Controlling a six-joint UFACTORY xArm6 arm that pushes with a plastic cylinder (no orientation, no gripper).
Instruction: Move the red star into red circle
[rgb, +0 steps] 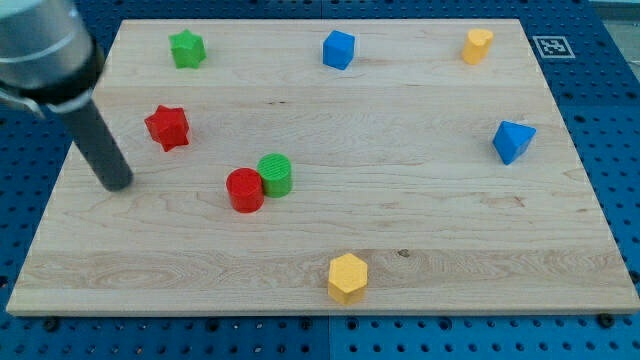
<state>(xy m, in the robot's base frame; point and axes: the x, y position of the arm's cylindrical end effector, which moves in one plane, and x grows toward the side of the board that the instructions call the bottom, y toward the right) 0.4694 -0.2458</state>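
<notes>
The red star (167, 127) lies on the wooden board at the view's left. The red circle, a short red cylinder (244, 190), stands lower and to the right of it, touching a green cylinder (275, 174) on its right side. My tip (119, 184) rests on the board below and to the left of the red star, apart from it, and well left of the red cylinder. The dark rod rises from the tip toward the view's top left.
A green star (187, 48) sits at the top left, a blue cube (339, 49) at the top middle, a yellow block (478, 45) at the top right, a blue block (512, 140) at the right, a yellow hexagon (347, 277) near the bottom edge (320, 312).
</notes>
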